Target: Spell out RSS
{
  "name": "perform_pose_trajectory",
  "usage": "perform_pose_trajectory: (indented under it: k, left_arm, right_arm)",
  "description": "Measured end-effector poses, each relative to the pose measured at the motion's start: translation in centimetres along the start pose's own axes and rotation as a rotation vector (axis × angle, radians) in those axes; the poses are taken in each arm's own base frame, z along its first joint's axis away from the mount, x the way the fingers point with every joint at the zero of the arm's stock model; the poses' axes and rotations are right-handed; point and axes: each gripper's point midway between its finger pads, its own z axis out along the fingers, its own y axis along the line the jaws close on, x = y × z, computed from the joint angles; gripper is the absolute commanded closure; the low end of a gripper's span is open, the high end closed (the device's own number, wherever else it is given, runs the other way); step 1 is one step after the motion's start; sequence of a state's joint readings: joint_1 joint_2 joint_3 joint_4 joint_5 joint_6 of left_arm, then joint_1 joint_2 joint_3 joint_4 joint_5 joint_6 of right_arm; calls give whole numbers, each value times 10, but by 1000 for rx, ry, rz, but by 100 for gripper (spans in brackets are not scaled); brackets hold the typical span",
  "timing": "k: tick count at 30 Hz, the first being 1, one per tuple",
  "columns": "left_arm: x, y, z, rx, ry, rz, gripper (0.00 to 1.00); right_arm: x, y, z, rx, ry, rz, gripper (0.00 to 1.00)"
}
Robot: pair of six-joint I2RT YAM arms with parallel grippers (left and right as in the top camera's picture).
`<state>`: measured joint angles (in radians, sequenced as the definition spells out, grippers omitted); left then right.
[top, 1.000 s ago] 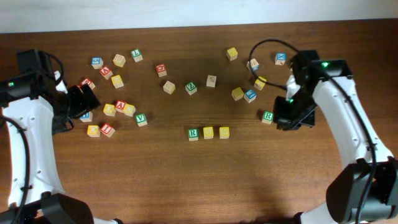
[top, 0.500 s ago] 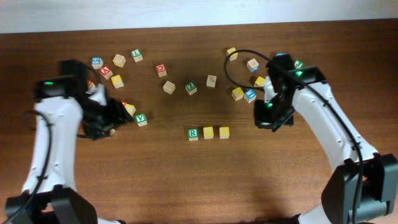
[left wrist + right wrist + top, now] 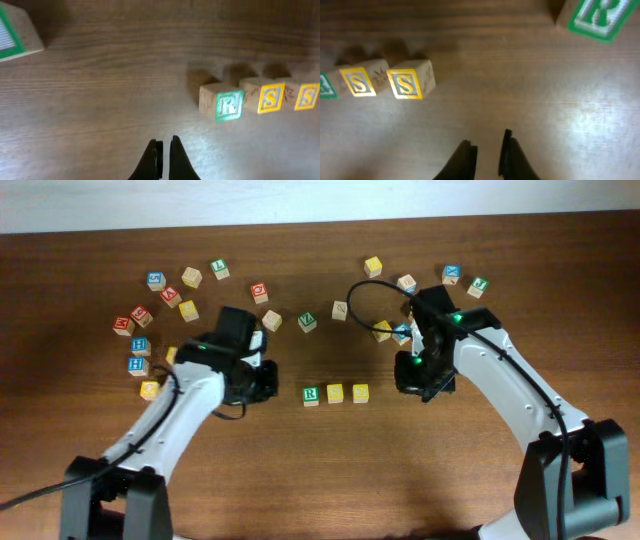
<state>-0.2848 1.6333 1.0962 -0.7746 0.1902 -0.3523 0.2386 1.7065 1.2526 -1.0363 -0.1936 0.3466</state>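
r (image 3: 311,395), first s (image 3: 335,393) and last s (image 3: 360,392) stood side by side mid-table (image 3: 320,480): spelling looked done. left gripper (image 3: 162,150), pinched together and empty, sat beside r; right gripper (image 3: 487,150), nearly together and empty, near last s. next, both should close in on the row's ends to push it together.

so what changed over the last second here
Both arms swung inward toward the RSS row, one from each side. The left gripper went from open to shut, closing on nothing. The right gripper stayed all but shut and empty. The RSS row did not move, and nothing was picked up or let go.
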Motion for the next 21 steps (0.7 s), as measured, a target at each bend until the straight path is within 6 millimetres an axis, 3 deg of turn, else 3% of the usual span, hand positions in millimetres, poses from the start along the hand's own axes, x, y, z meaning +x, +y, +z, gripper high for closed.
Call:
perform_pose_trajectory:
  k: [4,13,21]
  left_arm:
    - [-5,-9,15,-11,-17,6,100]
    - [11,6,65,-67,99,-29,100]
    - [9,-3,73,-16,106,-41,100]
  right_arm:
    - [-9,1,1,-2,-40,-2,96]
    - [-9,-3,33,-32,-77,5,96]
    - [-12,8,49,-92,-119,20,96]
